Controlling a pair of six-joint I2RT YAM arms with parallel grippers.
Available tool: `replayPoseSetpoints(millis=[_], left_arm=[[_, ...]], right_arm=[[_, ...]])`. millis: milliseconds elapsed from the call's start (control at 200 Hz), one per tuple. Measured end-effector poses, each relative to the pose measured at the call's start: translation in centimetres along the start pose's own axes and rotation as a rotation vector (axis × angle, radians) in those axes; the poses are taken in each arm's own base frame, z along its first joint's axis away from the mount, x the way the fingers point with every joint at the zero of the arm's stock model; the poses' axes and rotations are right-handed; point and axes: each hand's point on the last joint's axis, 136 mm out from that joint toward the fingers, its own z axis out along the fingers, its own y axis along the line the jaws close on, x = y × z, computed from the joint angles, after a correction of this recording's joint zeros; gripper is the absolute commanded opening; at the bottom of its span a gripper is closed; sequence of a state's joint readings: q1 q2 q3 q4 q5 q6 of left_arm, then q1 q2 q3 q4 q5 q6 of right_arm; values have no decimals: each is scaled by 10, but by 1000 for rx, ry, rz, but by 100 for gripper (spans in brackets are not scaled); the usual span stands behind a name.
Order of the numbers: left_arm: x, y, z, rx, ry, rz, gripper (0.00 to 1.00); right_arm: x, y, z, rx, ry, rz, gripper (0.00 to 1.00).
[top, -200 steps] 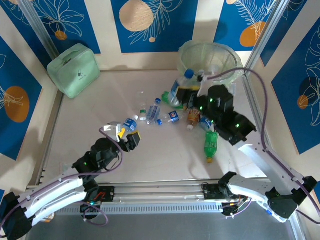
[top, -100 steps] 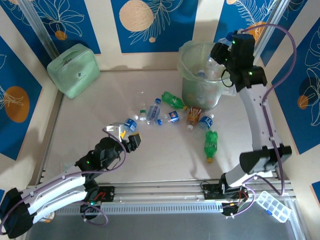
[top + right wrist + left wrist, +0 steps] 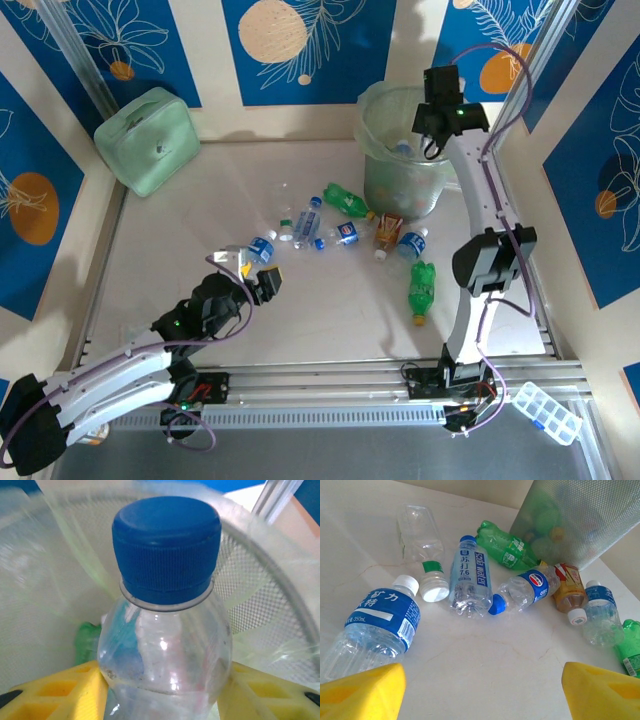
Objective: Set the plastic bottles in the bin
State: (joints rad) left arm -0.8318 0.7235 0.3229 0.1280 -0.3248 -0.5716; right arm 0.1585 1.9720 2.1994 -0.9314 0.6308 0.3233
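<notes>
R gripper pinches blue-capped bottle over bin for drop; L gripper spread, facing blue-label bottle for pickup.

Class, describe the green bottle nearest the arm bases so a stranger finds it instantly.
From the bin at far right, move toward the right arm's base, past the bottle row. This green bottle lies alone; the other green bottle sits beside the bin.

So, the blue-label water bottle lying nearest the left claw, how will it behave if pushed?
The blue-label water bottle looks empty, so it is probably light and may skid on the smooth table. It lies on its round side, so it could roll. Its thin wall would likely give under a squeeze.
</notes>
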Motion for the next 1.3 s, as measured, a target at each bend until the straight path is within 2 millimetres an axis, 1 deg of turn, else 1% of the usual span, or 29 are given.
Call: replayPoseSetpoints(millis=[60,145,335,420,595,705,770,850,975,1065,1165,1230,1301], left_arm=[[1,1,0,-6,3,2,81],[2,3,0,-19,8,5,81],[1,5,2,-40,18,11,81],[2,6,2,-44,23,14,82],[2,6,4,-56,25,17,82],[2,8,5,-64,28,19,82],[3,9,5,-69,29,20,82],[3,9,5,-73,29,22,82],[4,10,6,-78,32,23,82],[5,11,7,-82,36,27,82],[5,11,7,-83,36,28,82],[5,12,6,-86,34,28,82],[4,13,5,-91,30,28,82]], right_arm=[[10,0,11,31,31,-33,56],[18,-2,23,66,58,-69,56],[28,-3,43,92,98,-100,57],[32,-2,54,100,116,-112,58],[41,3,84,114,158,-132,62],[55,6,101,108,203,-151,65],[61,7,107,109,222,-167,67],[63,9,107,101,231,-176,71],[58,14,102,83,208,-181,76],[56,16,95,74,192,-188,80],[49,14,81,62,167,-178,83],[39,13,66,44,135,-162,83],[25,15,46,16,91,-145,82]])
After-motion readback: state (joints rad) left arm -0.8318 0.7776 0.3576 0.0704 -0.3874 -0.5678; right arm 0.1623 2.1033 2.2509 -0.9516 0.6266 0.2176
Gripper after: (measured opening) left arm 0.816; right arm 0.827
